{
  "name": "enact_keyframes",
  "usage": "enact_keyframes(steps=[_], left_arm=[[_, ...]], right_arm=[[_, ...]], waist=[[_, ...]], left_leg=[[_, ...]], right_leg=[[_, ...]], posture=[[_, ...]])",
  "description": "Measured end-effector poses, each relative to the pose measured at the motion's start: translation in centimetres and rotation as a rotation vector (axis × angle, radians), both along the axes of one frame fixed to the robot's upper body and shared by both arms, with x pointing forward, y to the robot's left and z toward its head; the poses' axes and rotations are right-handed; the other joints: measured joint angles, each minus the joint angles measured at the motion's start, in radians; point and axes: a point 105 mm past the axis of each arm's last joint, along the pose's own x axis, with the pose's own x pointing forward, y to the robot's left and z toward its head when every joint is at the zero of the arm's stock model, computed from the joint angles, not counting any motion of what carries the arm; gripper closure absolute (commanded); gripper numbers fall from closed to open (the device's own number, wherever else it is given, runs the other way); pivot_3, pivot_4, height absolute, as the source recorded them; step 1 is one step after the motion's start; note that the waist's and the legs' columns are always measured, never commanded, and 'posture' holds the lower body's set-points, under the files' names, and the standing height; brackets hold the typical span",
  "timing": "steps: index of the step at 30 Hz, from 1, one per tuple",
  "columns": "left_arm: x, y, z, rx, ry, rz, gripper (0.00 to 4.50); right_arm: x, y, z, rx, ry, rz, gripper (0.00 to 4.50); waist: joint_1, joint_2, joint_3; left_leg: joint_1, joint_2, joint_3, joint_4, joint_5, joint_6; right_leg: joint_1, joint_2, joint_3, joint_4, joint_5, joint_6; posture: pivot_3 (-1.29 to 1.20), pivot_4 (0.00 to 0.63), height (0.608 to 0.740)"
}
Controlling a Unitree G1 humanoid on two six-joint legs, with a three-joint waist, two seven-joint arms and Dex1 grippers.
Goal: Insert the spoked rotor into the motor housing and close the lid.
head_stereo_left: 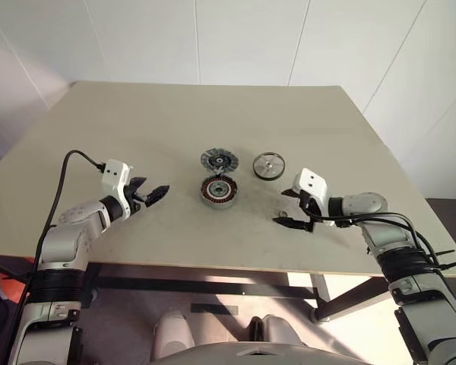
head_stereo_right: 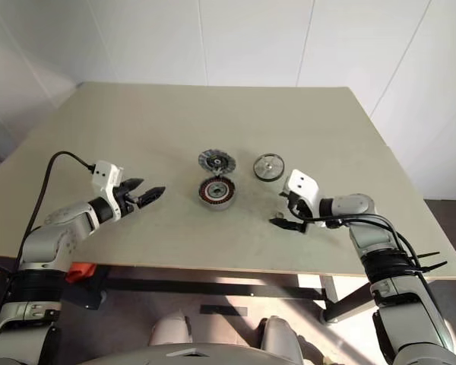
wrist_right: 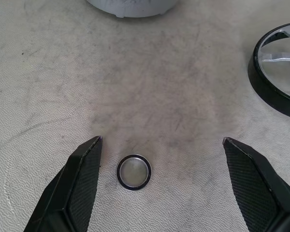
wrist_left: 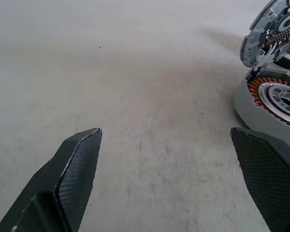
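Nothing is assembled yet, so the task looks to be at its opening step. The round grey metal motor housing (head_stereo_left: 217,190), ringed inside with copper-red windings, sits open near the middle of the pale beige table (head_stereo_left: 137,122); the dark grey ribbed lid (head_stereo_left: 218,160) lies just behind it, seemingly touching its far rim, and the shiny silver spoked rotor (head_stereo_left: 268,165) with its dark rim lies beside them on the robot's right. The left gripper (head_stereo_left: 153,194) waits near the housing, jaws wide apart and empty. The right gripper (wrist_right: 159,145) hovers low, jaws spread and empty, bracketing a tiny loose metal ring (wrist_right: 134,171) — not the rotor. The next move probably calls for the right gripper to close on the tiny ring. No brand, label or writing is legible.
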Motion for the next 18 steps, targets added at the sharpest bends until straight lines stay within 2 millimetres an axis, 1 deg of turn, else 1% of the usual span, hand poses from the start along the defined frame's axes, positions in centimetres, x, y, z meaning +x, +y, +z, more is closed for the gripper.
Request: enact_keyframes(steps=[2, 4, 5, 8, 18], left_arm=[[0.0, 0.0, 0.0, 0.001, -0.001, -0.003, 0.00], [0.1, -0.2, 0.2, 0.002, -0.004, -0.008, 0.00], [0.2, -0.2, 0.2, 0.002, -0.005, -0.009, 0.00], [0.2, -0.2, 0.2, 0.003, -0.004, -0.009, 0.00], [0.2, -0.2, 0.2, 0.005, -0.002, -0.009, 0.00]], right_arm=[[-0.1, 0.0, -0.2, -0.001, 0.013, 0.002, 1.17], [0.0, 0.0, -0.3, -0.004, 0.020, 0.002, 1.88], [0.1, -0.1, -0.3, -0.005, 0.020, 0.001, 2.14], [0.4, -0.1, -0.3, -0.023, 0.013, 0.003, 2.14], [0.9, -0.2, -0.1, -0.060, 0.016, 0.013, 2.14]], waist=[[0.000, -0.002, -0.001], [0.000, -0.003, -0.002], [0.000, -0.003, -0.002], [0.000, -0.003, -0.002], [0.000, -0.003, -0.002]], left_leg=[[0.000, -0.001, 0.000, 0.000, 0.000, 0.000], [0.001, -0.002, 0.000, 0.000, 0.000, 0.001], [0.001, -0.002, 0.000, 0.000, 0.000, 0.001], [0.001, -0.003, 0.000, 0.001, 0.000, 0.001], [0.000, -0.003, -0.001, 0.000, 0.000, 0.001]], right_leg=[[0.001, -0.001, 0.000, -0.001, 0.000, 0.000], [0.001, -0.002, 0.000, -0.001, -0.001, 0.001], [0.001, -0.002, 0.000, -0.001, -0.002, 0.003], [0.001, -0.002, 0.000, -0.002, -0.004, 0.007], [0.001, -0.002, 0.000, -0.002, -0.004, 0.007]], posture=[[0.00, 0.000, 0.740], [0.00, 0.000, 0.740], [0.00, 0.000, 0.740], [0.00, 0.000, 0.740], [0.00, 0.000, 0.740]])
